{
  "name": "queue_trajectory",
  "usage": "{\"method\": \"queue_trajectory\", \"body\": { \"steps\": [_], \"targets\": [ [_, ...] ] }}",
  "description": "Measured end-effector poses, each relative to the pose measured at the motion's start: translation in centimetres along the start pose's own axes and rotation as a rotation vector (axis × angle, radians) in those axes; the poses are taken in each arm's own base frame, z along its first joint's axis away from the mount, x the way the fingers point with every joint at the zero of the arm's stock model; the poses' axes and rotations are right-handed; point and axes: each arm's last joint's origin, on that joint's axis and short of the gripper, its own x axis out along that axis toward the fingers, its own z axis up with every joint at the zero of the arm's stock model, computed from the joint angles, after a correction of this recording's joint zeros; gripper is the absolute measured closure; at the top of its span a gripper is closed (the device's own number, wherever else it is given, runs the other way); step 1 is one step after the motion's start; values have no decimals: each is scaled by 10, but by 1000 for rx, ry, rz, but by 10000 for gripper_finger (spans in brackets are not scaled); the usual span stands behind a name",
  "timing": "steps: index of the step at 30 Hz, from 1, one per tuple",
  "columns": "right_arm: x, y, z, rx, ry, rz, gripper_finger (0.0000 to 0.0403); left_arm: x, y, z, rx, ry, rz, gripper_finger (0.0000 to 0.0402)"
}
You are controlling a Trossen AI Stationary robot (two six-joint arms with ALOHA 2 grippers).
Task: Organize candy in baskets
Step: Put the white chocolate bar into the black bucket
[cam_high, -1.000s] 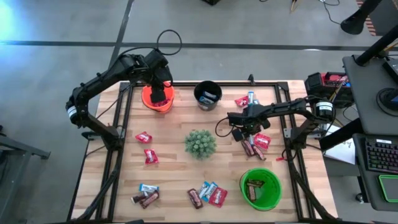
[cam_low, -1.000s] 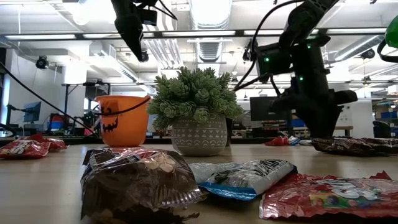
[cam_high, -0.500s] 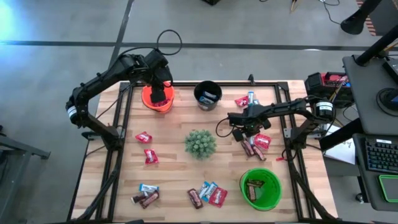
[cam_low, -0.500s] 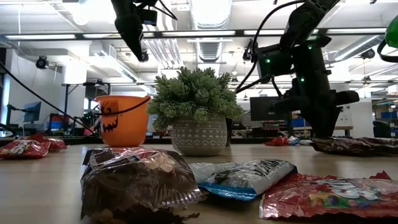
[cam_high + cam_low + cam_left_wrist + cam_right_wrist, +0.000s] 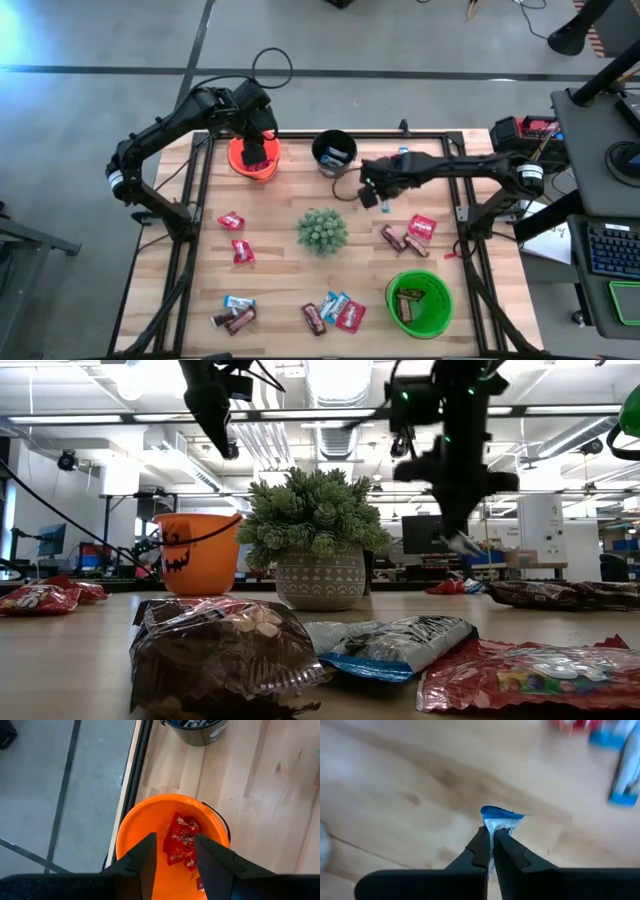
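Above the orange basket (image 5: 254, 160) at the far left hangs my left gripper (image 5: 172, 854), open, with red candy (image 5: 181, 840) lying in the basket below it. My right gripper (image 5: 368, 192) is in the air between the black basket (image 5: 334, 153) and the plant (image 5: 322, 231), shut on a blue-and-silver candy (image 5: 501, 816). The green basket (image 5: 419, 303) stands at the near right with brown candy inside. More candy lies loose on the table: red pieces (image 5: 236, 236) at the left, a mixed group (image 5: 335, 312) near the front edge, and red and brown ones (image 5: 410, 232) at the right. My right gripper pinches the blue-and-silver candy between its two fingertips (image 5: 481, 845), coming from above and pointing down. A blue end of the wrapper (image 5: 500, 813) sticks out past the fingertips. In the low view the candy (image 5: 462, 544) hangs below the fingers, clear of the table.
The potted plant stands mid-table, close to my right gripper's left side. Three more candies (image 5: 232, 312) lie at the near left. Black frame rails run along the table's left, right and far sides. Bare wood lies between the plant and the baskets at the far edge.
My right gripper has risen from the candy at the table's right and moved left and toward the far edge, nearer the black basket. It has carried a blue-and-silver candy up, clear of the table. My left gripper has stayed over the orange basket.
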Motion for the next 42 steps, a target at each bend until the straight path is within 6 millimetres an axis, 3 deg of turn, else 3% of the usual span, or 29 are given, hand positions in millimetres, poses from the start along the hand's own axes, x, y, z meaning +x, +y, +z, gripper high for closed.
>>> {"method": "queue_trajectory", "body": {
  "steps": [12, 21, 26, 35, 42],
  "targets": [
    [-23, 7, 62, -49, -237, 125, 394, 0, 0, 0, -14, -2, 0, 288],
    [-15, 13, 101, -55, -368, 190, 394, 0, 0, 0, -27, -3, 1, 288],
    [-12, 17, 113, -68, -380, 212, 394, 0, 0, 0, -35, -3, 1, 288],
    [-32, 17, 129, -97, -443, 259, 394, 0, 0, 0, -39, -4, 2, 288],
    [-16, 11, 137, -120, -396, 262, 394, 0, 1, 1, -39, -4, 12, 288]
  ]
}}
